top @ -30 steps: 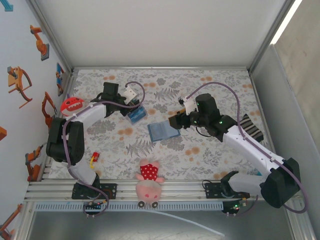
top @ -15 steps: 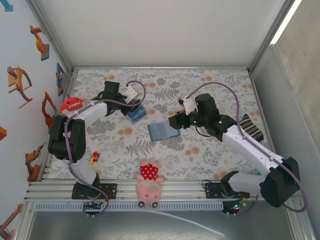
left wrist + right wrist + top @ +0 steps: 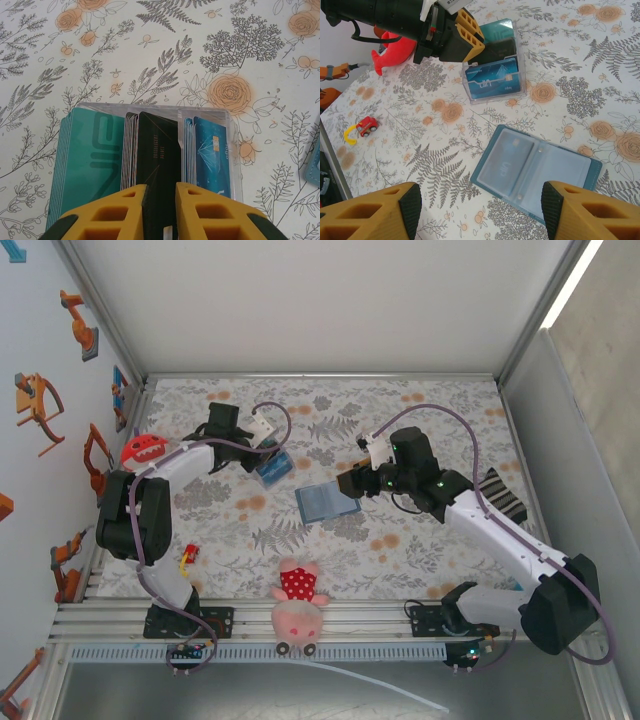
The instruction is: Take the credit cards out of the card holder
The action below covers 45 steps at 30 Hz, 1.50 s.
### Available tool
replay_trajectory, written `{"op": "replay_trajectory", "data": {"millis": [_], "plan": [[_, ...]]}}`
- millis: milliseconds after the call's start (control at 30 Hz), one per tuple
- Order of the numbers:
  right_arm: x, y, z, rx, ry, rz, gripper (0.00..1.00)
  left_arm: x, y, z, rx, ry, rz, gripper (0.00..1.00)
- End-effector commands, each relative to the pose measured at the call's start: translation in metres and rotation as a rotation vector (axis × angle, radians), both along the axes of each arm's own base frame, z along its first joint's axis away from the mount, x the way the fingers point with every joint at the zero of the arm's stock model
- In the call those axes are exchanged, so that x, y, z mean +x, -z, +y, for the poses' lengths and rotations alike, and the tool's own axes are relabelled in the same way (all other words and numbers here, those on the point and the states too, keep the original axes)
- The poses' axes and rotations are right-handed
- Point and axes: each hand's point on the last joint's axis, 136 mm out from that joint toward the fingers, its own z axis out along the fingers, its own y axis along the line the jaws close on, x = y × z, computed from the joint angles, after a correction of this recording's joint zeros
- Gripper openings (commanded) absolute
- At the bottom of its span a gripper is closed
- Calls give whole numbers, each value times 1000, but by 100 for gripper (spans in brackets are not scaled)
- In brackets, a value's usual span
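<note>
- The left wall (image 3: 40, 360) was pale and had stickers of orange robot arms on it.
- The table (image 3: 420, 540) had a cloth with grey leaves and orange flowers on it.
- A red toy (image 3: 143, 450) lay by the table's left edge, and a small toy car (image 3: 187, 560) sat closer to the front.
- The left gripper (image 3: 161, 200) hung over a clear box (image 3: 150, 112) of teal, black and blue cards (image 3: 210, 155). Its fingers were a little apart with a black card in the gap. I could not tell if they pinched it.
- The card holder (image 3: 535, 170) lay open and flat in the middle of the table, near the box but not touching it. A pale card showed in one clear pocket.
- A pink plush toy (image 3: 297, 602) lay at the front edge.
- The right gripper (image 3: 481, 210) hung over the card holder, fingers wide apart, holding nothing.
- A striped sock (image 3: 503, 496) lay on the right side.
- A grey wall (image 3: 560, 440) stood on the right, with a bright light strip (image 3: 573, 285) above it.
</note>
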Motion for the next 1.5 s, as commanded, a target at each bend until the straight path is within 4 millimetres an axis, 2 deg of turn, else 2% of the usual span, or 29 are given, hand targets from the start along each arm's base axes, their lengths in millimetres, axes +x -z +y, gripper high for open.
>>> {"op": "replay_trajectory", "data": {"millis": [0, 167, 233, 300, 367, 433, 500, 567, 733, 767, 1000, 1233, 1333, 1467], "plan": [[-1, -10, 1, 17, 5, -15, 64, 1, -15, 0, -22, -12, -15, 22], [3, -4, -1, -6, 32, -1, 61, -8, -43, -5, -96, -22, -60, 25], [4, 0, -2, -27, 51, 2, 61, -13, -56, -6, -131, -39, -86, 31], [6, 8, -4, -62, 74, 9, 60, -19, -69, -7, -174, -60, -113, 33], [10, 16, -6, -102, 104, 20, 59, -26, -81, -7, -214, -87, -138, 51], [11, 23, -6, -137, 118, 33, 59, -34, -93, -5, -257, -117, -165, 53], [12, 33, -3, -188, 127, 43, 58, -42, -105, -3, -284, -153, -195, 67], [12, 40, -1, -239, 135, 45, 58, -50, -113, 2, -302, -192, -217, 68], [13, 62, 9, -364, 137, 57, 58, -68, -127, 19, -335, -315, -276, 99], [12, 67, 12, -381, 133, 62, 58, -71, -129, 24, -344, -345, -291, 97], [13, 95, 39, -463, 92, 94, 58, -90, -140, 65, -453, -581, -371, 97], [14, 123, 59, -546, 61, 136, 56, -101, -130, 112, -483, -861, -404, 97], [12, 135, 66, -574, 42, 159, 56, -104, -123, 122, -480, -921, -401, 97], [8, 147, 76, -590, 15, 179, 55, -107, -117, 126, -494, -947, -393, 97]]}}
